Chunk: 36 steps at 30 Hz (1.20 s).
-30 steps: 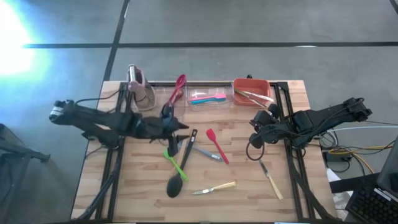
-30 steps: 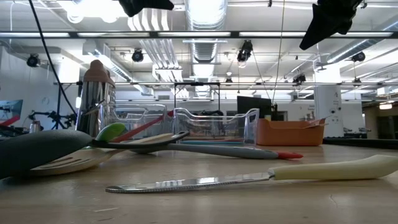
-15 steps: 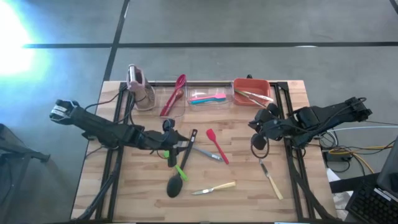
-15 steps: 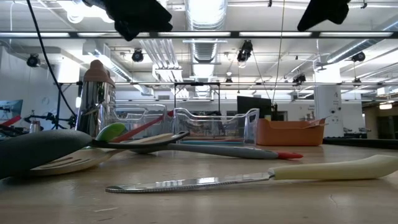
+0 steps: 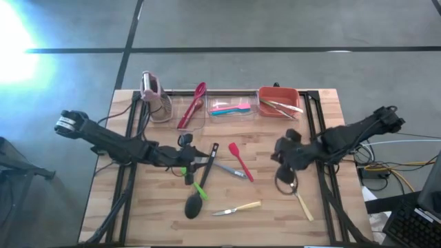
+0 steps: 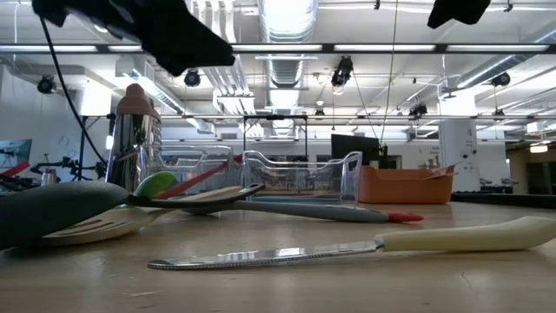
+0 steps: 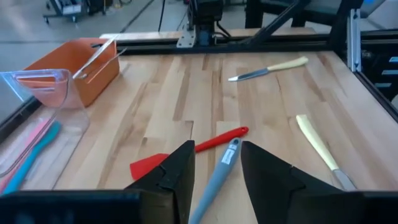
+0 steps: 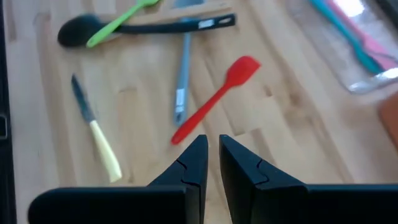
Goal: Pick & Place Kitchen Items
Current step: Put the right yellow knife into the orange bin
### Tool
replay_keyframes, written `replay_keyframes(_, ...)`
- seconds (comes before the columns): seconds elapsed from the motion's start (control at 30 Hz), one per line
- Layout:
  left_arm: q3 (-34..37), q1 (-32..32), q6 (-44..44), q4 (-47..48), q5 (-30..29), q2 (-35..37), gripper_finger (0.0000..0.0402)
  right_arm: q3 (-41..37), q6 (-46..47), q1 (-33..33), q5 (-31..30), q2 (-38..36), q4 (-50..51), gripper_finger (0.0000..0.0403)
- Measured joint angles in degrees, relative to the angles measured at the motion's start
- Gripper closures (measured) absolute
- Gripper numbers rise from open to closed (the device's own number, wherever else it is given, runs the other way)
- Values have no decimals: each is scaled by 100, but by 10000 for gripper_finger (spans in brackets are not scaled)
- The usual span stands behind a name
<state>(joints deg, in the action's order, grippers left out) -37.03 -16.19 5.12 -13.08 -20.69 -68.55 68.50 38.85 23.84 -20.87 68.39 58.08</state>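
Both of my arms hang over a table strewn with utensils, neither holding anything.

My left gripper [image 7: 214, 180], fingers spread, sits over the grey-handled utensil [image 7: 217, 177] near the table's middle, just beside the red spatula [image 5: 240, 160]. My right gripper [image 8: 212, 163], fingers nearly pressed together and empty, hovers toward the right edge above a pale-handled knife [image 5: 301, 200]. The black ladle [image 5: 198, 195] and green spatula [image 5: 196, 182] lie crossed nearer the front edge; a second knife [image 5: 238, 207] lies beside them.
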Motion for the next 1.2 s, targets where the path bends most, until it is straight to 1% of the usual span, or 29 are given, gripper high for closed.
replay_keyframes(0.13,470,4,-131,-721,89,9,275,245,160,317,5,519,2,369)
replay_keyframes(0.23,691,18,-171,-1014,116,12,275,483,468,498,146,903,124,369)
replay_keyframes(0.4,854,110,-233,-1121,112,17,275,955,1074,652,678,1567,540,369)
replay_keyframes(0.5,878,187,-255,-1176,110,20,276,1215,1136,660,1106,1953,750,369)
replay_keyframes(0.57,892,230,-255,-1221,109,20,276,1392,1194,657,1336,2184,1097,369)
replay_keyframes(0.63,895,261,-276,-1236,78,20,275,1540,1464,655,1601,2368,1611,369)
replay_keyframes(0.73,898,298,-389,-1235,-128,20,276,1641,2165,686,1967,2533,2250,361)
replay_keyframes(0.8,893,350,-525,-1237,-358,20,275,1597,2703,782,2181,2545,2421,349)
replay_keyframes(0.9,889,452,-694,-1309,-606,20,276,1438,3493,985,2447,2468,2402,320)
replay_keyframes(1.07,923,605,-832,-1223,-625,20,275,1243,5178,1474,2586,2219,2272,266)
replay_keyframes(1.2,924,612,-805,-1066,-608,15,276,978,6576,2006,2599,1997,1667,227)
